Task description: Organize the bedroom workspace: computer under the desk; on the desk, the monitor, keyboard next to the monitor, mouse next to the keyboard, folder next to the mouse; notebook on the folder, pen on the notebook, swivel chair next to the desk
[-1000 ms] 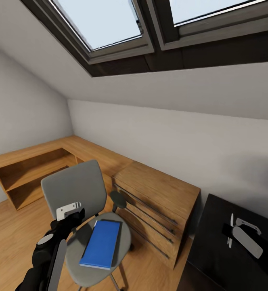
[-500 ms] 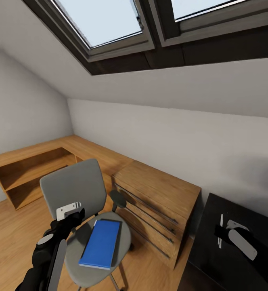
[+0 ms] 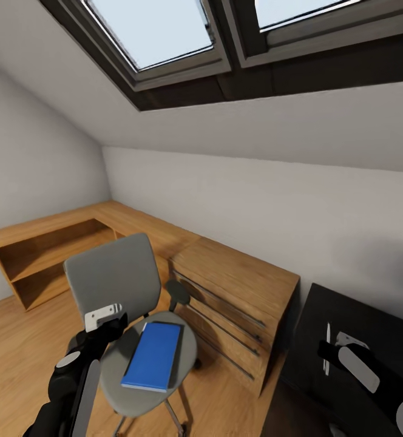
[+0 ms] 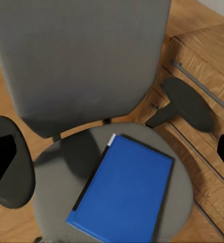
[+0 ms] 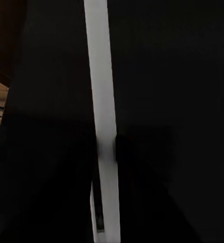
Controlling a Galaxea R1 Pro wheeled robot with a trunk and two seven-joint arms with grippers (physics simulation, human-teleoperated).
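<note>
The swivel chair (image 3: 113, 276) stands in front of the wooden dresser, grey back upright. A blue folder (image 3: 153, 355) lies flat on its seat, also seen close up as the folder (image 4: 124, 190) in the left wrist view. My left gripper (image 3: 113, 323) hovers open over the seat's left side, above the folder, with its fingers (image 4: 1, 162) spread wide and nothing between them. At the lower right, my right gripper (image 3: 327, 353) is shut on the pen (image 3: 327, 346), a thin white stick (image 5: 102, 101) held over the black desk (image 3: 371, 328).
A light wooden dresser (image 3: 238, 291) with long bar handles stands between the chair and the desk. A low wooden shelf unit (image 3: 44, 252) runs along the left wall. Sloped ceiling with skylights overhead. Bare wood floor (image 3: 13, 346) lies left of the chair.
My right gripper has carried the pen leftward over the desk. The whole view has shifted slightly with the camera. The left gripper and folder look unchanged.
</note>
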